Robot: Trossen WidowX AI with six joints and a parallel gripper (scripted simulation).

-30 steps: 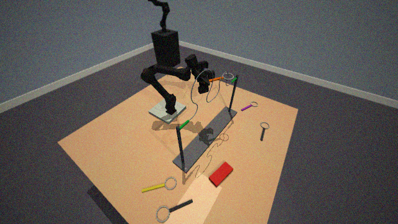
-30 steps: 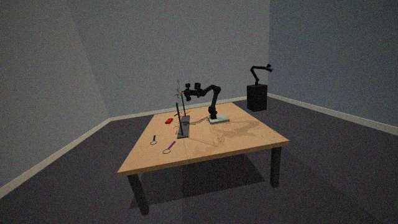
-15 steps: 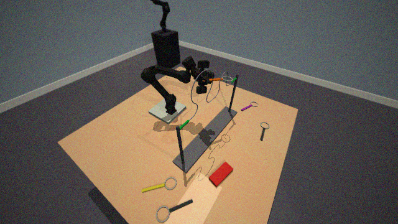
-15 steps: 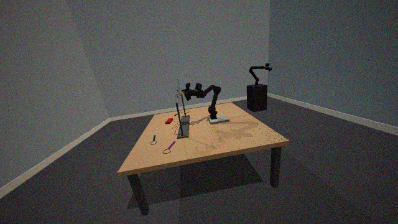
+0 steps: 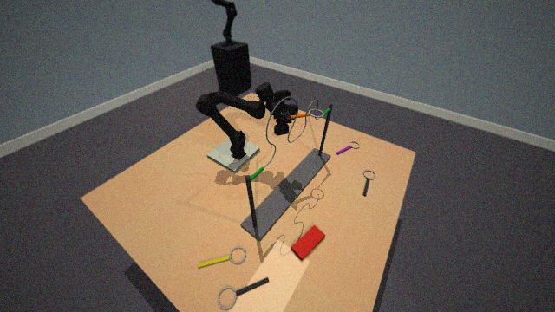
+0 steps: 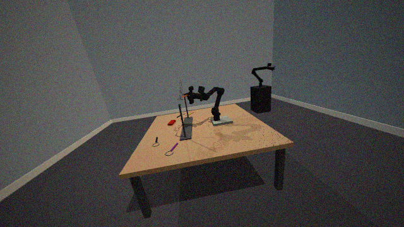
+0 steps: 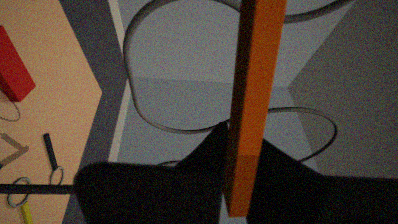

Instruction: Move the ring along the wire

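Orange handle: we have the slim, square-sided orange handle [image 5: 300,115] [image 6: 185,96] [image 7: 257,90] raised above the dark grey base strip [image 5: 269,212] [image 6: 188,130].
Hand: our black two-fingered hand [image 5: 291,117] [image 6: 187,96] [image 7: 229,129] is closed on the orange handle, above the worktop [image 5: 347,208] [image 6: 240,142] [image 7: 50,75].
Ring: the thin grey ring [image 5: 316,117] is high over the strip's purple-tool end, near the green sleeve [image 5: 327,111] on that side; we cannot tell whether it touches anything, or whether the wire runs through it.
Wire: we see the looping thin grey wire [image 5: 275,149] [image 6: 180,82] [image 7: 127,60] above the strip.
Posts: one black upright post [image 5: 324,134] [image 6: 182,121] stands at the strip's purple-tool end, another black upright post [image 5: 251,204] [image 6: 186,107] at its opposite end, beside a second green sleeve [image 5: 257,174].
Arm: our black jointed arm [image 5: 225,121] [image 6: 218,102] stands on a pale square plate [image 5: 217,155] [image 6: 228,120], to one side of the strip.
Red block: across the strip from our arm lies a red rectangular block [image 5: 308,243] [image 6: 171,122] [image 7: 15,70].
Loose tools: a purple-handled ring [image 5: 344,150] [image 6: 174,147] and a black-handled ring [image 5: 366,187] [image 6: 156,139] lie off one end of the strip; a yellow-handled ring [image 5: 214,261] [image 7: 26,212] and another black-handled ring [image 5: 252,287] [image 7: 50,150] lie beyond the other.
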